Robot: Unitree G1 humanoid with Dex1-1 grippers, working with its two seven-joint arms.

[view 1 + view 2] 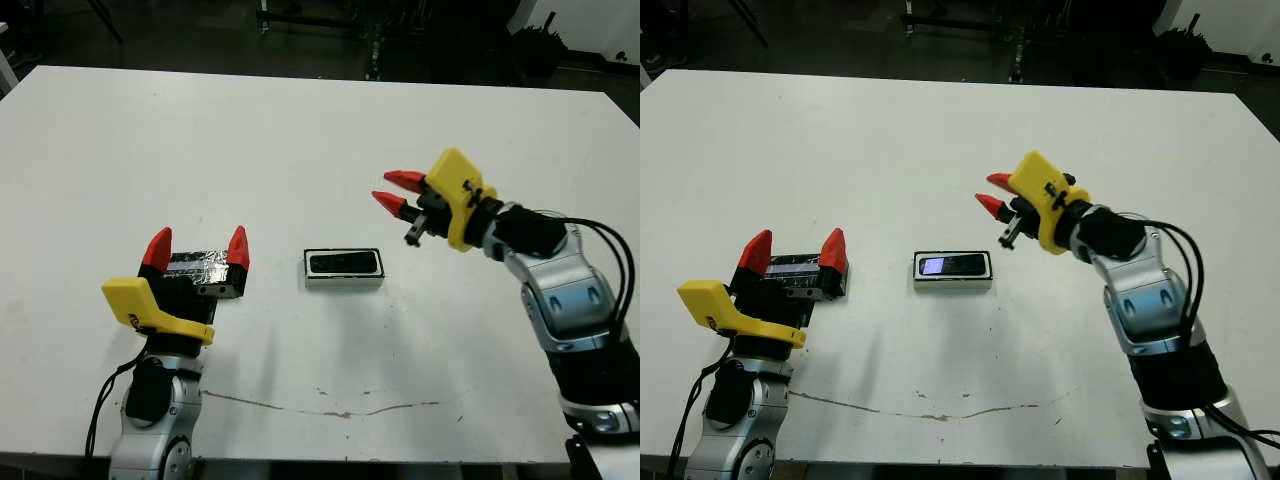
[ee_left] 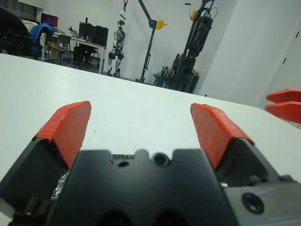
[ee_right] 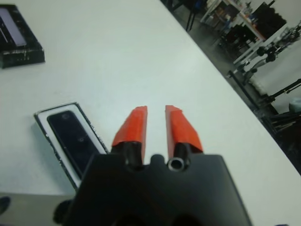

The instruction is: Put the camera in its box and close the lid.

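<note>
We count one camera (image 1: 345, 263), one box (image 1: 344, 281), one lid (image 1: 203, 268) and two grippers on one white table (image 1: 300, 140). The camera lies flat inside the box, near the table's centre, its long side across our view; the box's white lining shows around it as a thin border. The lid rests on the table at 9 o'clock from the box, well apart from it.

Our left gripper (image 1: 198, 250) stands over the lid with its two red fingers spread wide, one on each side of the lid's near part. The fingers do not touch it, though the gripper's black body covers the lid's near edge.

Our right gripper (image 1: 392, 192) hangs at 2 o'clock from the box, clear of it, fingers set to a narrow gap and holding nothing. In the right wrist view its body cuts off one end of the box.
</note>
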